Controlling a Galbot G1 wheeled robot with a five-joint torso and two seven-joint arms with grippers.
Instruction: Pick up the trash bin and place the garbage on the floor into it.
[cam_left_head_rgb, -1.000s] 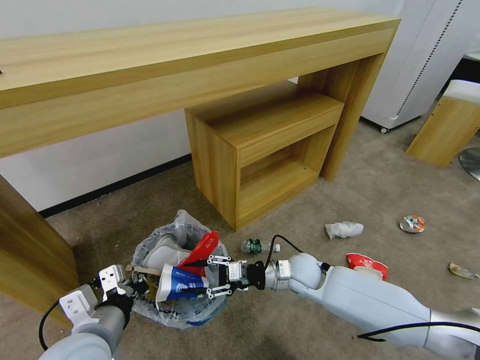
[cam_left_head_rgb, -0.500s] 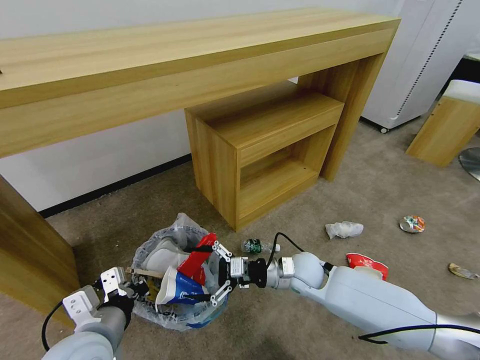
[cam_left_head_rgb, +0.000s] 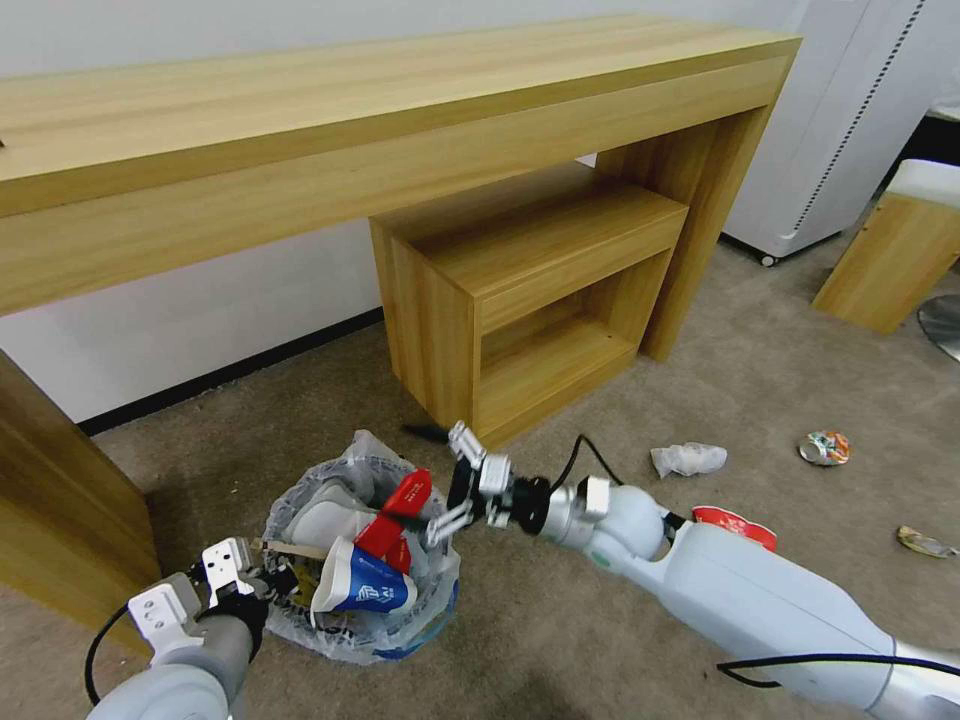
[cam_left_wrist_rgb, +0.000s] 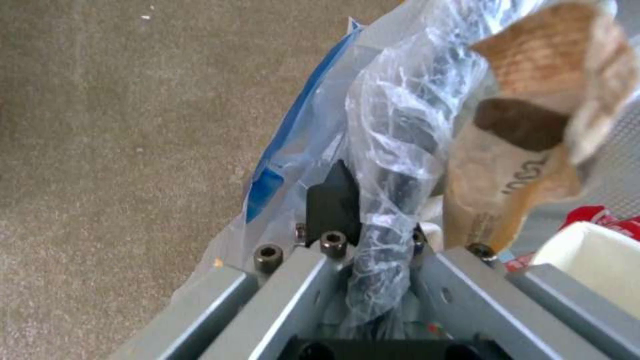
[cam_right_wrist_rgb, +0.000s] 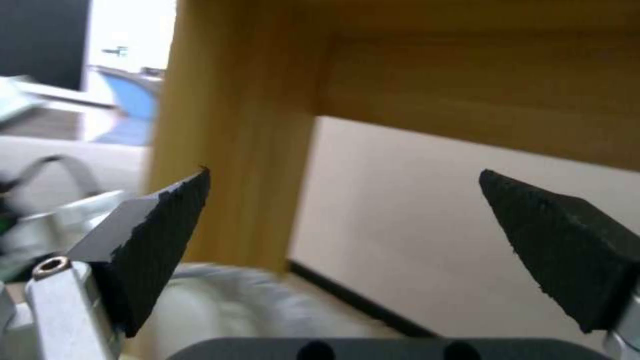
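Beside the wooden cabinet (cam_left_head_rgb: 520, 300), right hand (cam_left_head_rgb: 440, 480) gapes empty; left hand (cam_left_head_rgb: 262, 578) pinches trash bin (cam_left_head_rgb: 355, 625) rim.

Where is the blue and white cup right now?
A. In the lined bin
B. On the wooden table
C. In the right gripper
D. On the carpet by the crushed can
A: the blue and white cup lies in the bin, while the right gripper hangs open and empty just above.
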